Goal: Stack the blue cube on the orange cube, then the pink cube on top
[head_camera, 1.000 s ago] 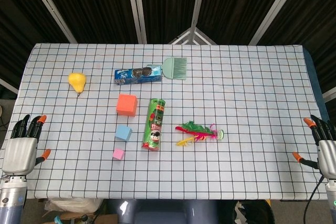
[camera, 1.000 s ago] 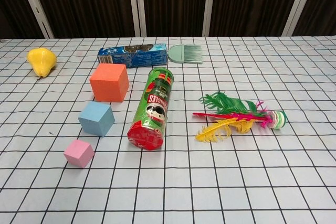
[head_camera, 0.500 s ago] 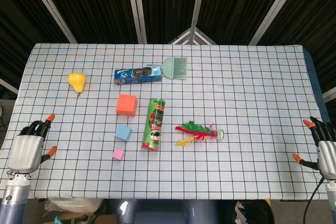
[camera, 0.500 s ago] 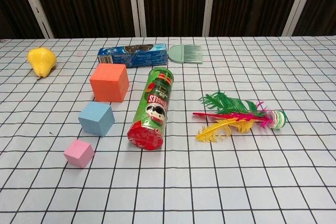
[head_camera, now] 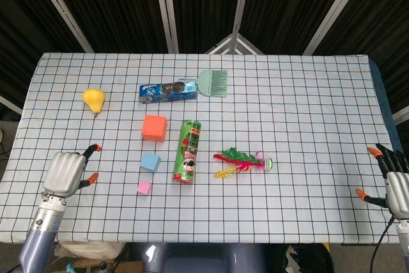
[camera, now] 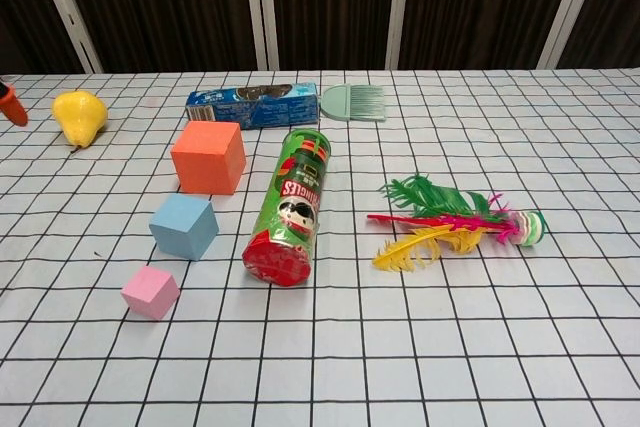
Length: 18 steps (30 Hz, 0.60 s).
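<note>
We see the blue cube between the orange cube and the pink cube, to the right of our left hand, which is nearer, empty w/ fingers apart; right hand also spread, far away.

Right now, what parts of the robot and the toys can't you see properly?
- Left hand: the chest view's left edge cuts off all but an orange fingertip; the head view shows only its back, fingers mostly hidden.
- Right hand: cut by the head view's right edge, absent from the chest view.
- Blue cube and pink cube: undersides hidden in both views.
</note>
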Motion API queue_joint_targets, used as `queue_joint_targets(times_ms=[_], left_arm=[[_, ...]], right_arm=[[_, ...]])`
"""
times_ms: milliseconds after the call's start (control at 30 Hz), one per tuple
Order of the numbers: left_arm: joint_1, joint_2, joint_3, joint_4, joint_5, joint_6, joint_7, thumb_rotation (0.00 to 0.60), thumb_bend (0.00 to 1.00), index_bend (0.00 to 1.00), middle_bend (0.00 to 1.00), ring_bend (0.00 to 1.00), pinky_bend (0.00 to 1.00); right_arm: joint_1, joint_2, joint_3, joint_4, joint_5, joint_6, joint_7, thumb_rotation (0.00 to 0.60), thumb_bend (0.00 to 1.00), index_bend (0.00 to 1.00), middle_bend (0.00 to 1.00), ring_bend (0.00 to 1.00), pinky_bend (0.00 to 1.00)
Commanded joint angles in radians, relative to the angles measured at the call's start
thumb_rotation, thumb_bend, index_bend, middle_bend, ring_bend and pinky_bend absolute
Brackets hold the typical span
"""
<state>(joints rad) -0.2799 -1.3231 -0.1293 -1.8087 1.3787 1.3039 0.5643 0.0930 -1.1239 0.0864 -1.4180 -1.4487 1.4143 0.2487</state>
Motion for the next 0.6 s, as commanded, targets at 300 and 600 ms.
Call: queue_joint_targets(times_ms=[300, 600], left_arm=[[-0.175, -0.121, -0.068, -0.05, -0.275, -0.134, 0.306, 0.6, 0.21, 0.32, 0.91, 0.77, 0.89], [-0.271, -0.176, -0.094, -0.015, -0.397, -0.161, 0.395, 0.6, 0.21, 0.32, 0.91, 0.77, 0.89]], right_arm=[[-0.001, 0.013, 0.0, -0.006, 0.014, -0.017, 0.009, 0.6, 0.11, 0.14, 0.09, 0.1, 0.06], [0.0, 0.023, -0.001, -0.02, 0.03, -0.038, -0.001, 0.6, 0.11, 0.14, 0.09, 0.1, 0.06]])
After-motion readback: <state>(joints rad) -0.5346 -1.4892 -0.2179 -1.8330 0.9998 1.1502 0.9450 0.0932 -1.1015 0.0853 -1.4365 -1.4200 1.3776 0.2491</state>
